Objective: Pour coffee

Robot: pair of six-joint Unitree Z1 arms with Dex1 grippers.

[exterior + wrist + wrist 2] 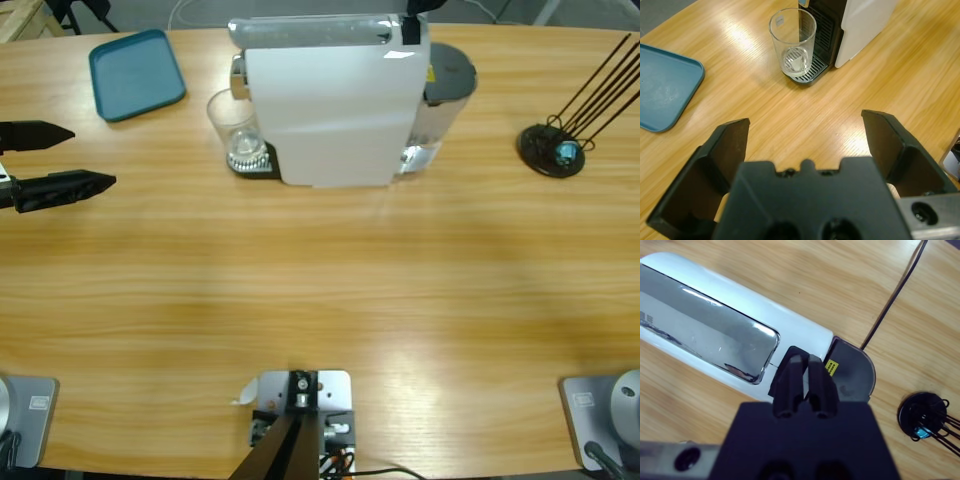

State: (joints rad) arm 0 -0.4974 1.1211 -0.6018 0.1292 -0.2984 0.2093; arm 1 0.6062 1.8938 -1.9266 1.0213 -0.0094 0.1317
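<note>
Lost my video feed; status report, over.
Left gripper open, empty, facing clear drinking glass on white coffee machine's drip tray. Right gripper shut above machine. No coffee visible. Path clear.

High view: fixed overhead, slanting down on table (320,290). Left wrist view: low, oblique, facing glass (793,44) at white machine (865,25), near. Right wrist view: close above machine top, facing down. All three share machine; high and left share blue tray (135,72).
</note>
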